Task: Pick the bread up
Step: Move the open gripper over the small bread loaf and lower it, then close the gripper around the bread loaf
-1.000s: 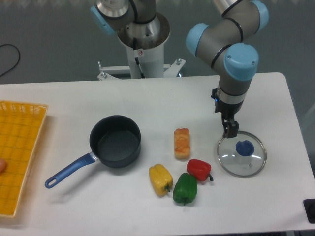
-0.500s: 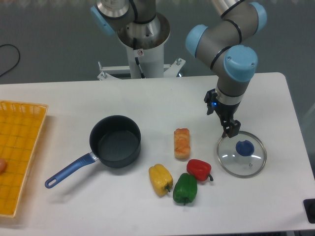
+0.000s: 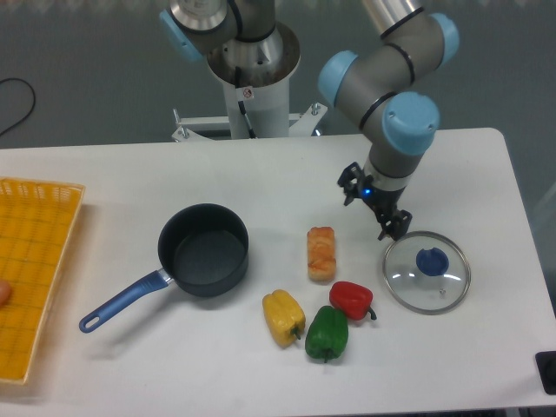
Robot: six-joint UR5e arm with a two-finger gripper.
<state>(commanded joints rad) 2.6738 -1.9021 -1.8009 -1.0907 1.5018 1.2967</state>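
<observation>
The bread (image 3: 321, 253) is a small tan loaf with an orange-glazed top. It lies on the white table (image 3: 261, 182) near the middle, long axis pointing away from the camera. My gripper (image 3: 370, 207) hangs above the table to the right of the bread and a little behind it, apart from it. Its jaws stand open and empty, turned on a diagonal, with one dark fingertip (image 3: 350, 185) at the upper left and the other beside the lid's rim.
A glass lid with a blue knob (image 3: 427, 270) lies right of the bread, just below the gripper. Red (image 3: 351, 300), green (image 3: 327, 333) and yellow (image 3: 283, 316) peppers sit in front of the bread. A dark pot with a blue handle (image 3: 202, 249) is to the left, and a yellow basket (image 3: 30, 269) is at the far left.
The gripper has moved left from over the lid's edge toward the bread, and its wrist has rotated so the fingers sit on a diagonal. The objects have not moved.
</observation>
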